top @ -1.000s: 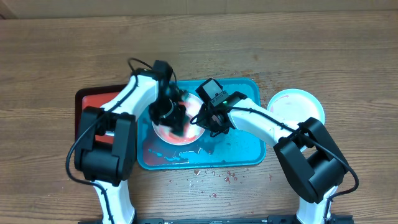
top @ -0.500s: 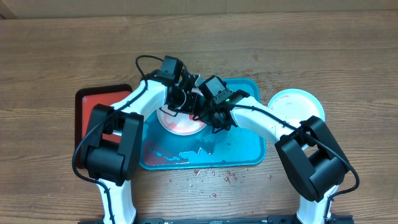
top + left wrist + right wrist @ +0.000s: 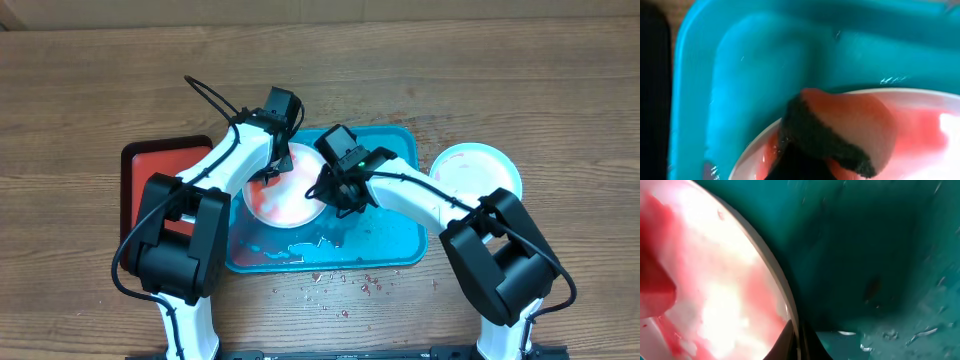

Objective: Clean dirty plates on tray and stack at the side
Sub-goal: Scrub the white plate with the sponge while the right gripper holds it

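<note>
1. The plate [image 3: 285, 200] is small, round and white, w/ red sauce smeared pink across most of its face; the smear is thickest toward the left in the right wrist view, and the rim shows pale.
2. It sits in the left half of the tray [image 3: 385, 235], a turquoise rectangle w/ rounded corners and a raised rim; the tray floor is wet, w/ shiny puddles and pink streaks near the front edge.
3. The tray's long axis runs left-right in the overhead view, parallel to the near edge of the surface [image 3: 500, 80]; the plate, being round, has no long axis, and its tilt can't be told.
4. The left gripper [image 3: 272, 168] is over the plate's far-left rim; its jaws are clenched on a sponge [image 3: 850, 125], pink-stained w/ a dark scrub layer, pressed onto the plate.
5. The right gripper [image 3: 325, 190] is at the plate's right edge; its jaws pinch the rim, seen close at the bottom of the right wrist view.
6. A pale plate [image 3: 475, 170] w/ an aqua-tinted rim lies on the surface just right of the tray.
7. A red tray [image 3: 150, 165] w/ a dark rim lies to the left, partly under the left arm; red flecks [image 3: 345, 283] dot the surface in front of the tray.
</note>
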`<state>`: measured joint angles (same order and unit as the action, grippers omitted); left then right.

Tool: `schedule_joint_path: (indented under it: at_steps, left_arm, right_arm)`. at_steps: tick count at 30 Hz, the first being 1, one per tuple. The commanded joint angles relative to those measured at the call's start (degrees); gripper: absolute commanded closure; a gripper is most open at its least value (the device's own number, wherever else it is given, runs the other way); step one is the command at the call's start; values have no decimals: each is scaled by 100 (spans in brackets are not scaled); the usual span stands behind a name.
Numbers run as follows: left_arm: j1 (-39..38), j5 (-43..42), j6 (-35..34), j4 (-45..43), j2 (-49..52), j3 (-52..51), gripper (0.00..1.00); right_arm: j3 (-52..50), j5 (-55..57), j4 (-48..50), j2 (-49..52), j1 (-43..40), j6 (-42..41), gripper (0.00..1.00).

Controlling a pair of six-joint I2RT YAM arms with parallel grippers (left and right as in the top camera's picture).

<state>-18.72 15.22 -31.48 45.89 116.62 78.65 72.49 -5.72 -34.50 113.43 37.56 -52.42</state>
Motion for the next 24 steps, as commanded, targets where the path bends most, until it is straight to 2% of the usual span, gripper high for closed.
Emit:
schedule_joint_path:
  at_steps: [1,3,6,8,11,14,18,22,24]
  left_arm:
    - [219,-1388,1528,549,391,-343,96]
    - [219,-3051,2699,896,391,-343,96]
    - [219,-5018,4172,1329,391,-343,96]
    - [219,-5469,4531,1303,391,-343,96]
    - [219,-5392,4356,807,391,-343,96]
    - [225,-4680,3401,-17,391,-343,96]
    - [225,-2356,1405,-927,391,-341,96]
    - [225,173,-365,-739,389,-243,96]
    - [225,1019,-903,-426,389,-168,96]
  right_arm:
    - [-127,201,-177,114,-83,-4,96]
    - [-127,201,-175,114,-83,-4,96]
    - [-127,192,-162,114,-83,-4,96]
    - [-127,179,-162,114,-83,-2,96]
    - [-127,177,-166,114,-83,-2,96]
    - [-127,177,-170,114,-83,-2,96]
    - [-127,177,-181,114,-83,0,96]
    - [-127,177,-184,114,-83,17,96]
    - [-127,177,-184,114,-83,17,96]
